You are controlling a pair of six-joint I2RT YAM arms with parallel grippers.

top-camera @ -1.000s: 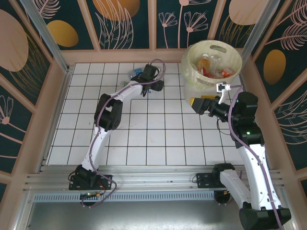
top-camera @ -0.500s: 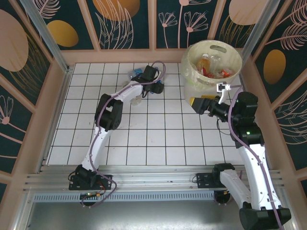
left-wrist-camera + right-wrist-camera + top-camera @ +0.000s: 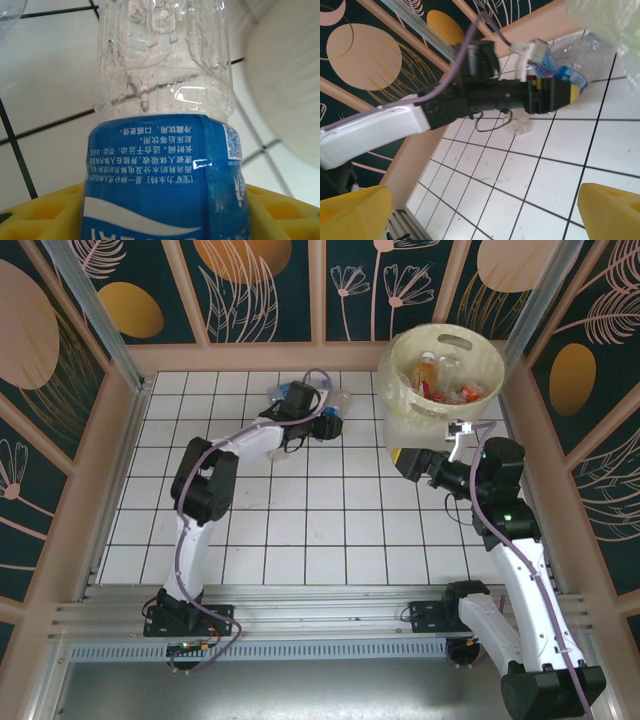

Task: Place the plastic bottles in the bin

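Left wrist: blue-label bottle [image 3: 165,165] pinched at its label in left tool [image 3: 559,89], left of bin [image 3: 400,400]. Thin slick plastic: poss. slip or swing mid-carry, clip bin rim. Right tool [image 3: 405,460] spread wide, empty, beside bin.

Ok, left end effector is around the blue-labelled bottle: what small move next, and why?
Probably a short straight lift. The left end effector has its yellow pads either side of the clear plastic bottle with a blue label, low over the white tiled table. The round cream plastic bin to its right has a much higher rim, so height comes first.
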